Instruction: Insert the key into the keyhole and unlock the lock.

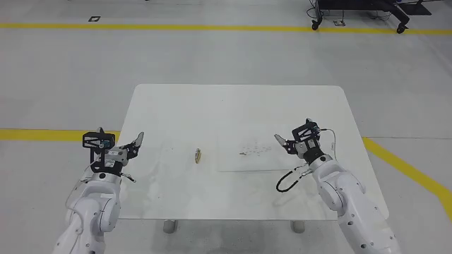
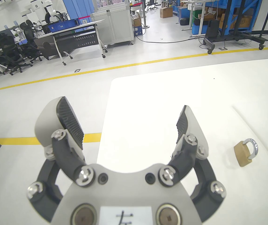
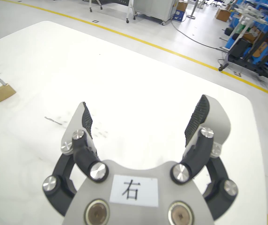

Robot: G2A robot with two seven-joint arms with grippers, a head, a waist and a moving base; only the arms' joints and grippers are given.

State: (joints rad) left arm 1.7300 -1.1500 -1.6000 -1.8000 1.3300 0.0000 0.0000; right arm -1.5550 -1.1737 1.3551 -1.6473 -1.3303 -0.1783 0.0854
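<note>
A brass padlock [image 1: 198,156] with a silver shackle lies near the middle of the white table [image 1: 233,109]. It shows in the left wrist view [image 2: 242,154] and the right wrist view [image 3: 1,92]. A thin silvery key [image 1: 243,154] lies flat to the padlock's right, among faint dark marks [image 3: 53,120]. My left gripper [image 1: 131,147] hovers open at the table's left edge, empty [image 2: 124,108]. My right gripper [image 1: 288,140] hovers open right of the key, empty [image 3: 143,103].
A faint rectangular sheet outline [image 1: 263,169] lies on the table around the key. The floor around the table carries yellow lines [image 1: 42,135]. Wheeled racks and desks [image 1: 360,0] stand far behind the table.
</note>
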